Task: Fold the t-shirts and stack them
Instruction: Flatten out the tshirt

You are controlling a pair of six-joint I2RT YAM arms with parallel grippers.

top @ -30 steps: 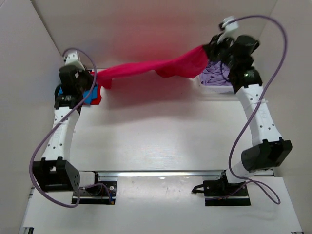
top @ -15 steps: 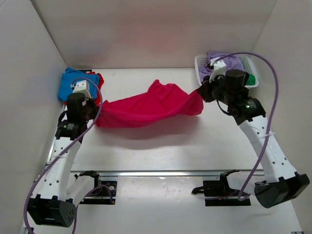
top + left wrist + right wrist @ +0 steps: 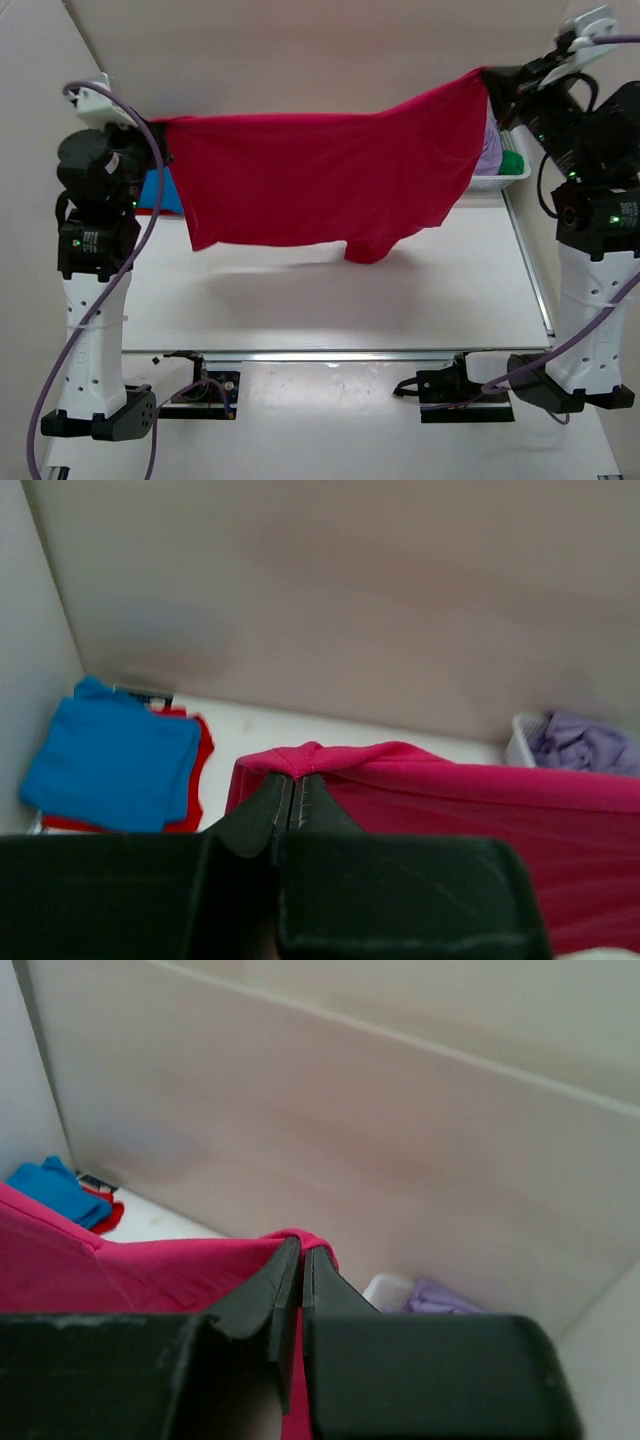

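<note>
Hanging spread aloft: crimson-pink t-shirt [image 3: 320, 180]; left gripper [image 3: 295, 783], right gripper [image 3: 302, 1251] each pinched on top corner.

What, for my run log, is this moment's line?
left gripper: shut on pink shirt | right gripper: same | pink shirt: stretched aloft

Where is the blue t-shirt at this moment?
In the left wrist view the blue t-shirt lies on the red t-shirt in the far left corner, left of the held-up crimson-pink t-shirt.
</note>
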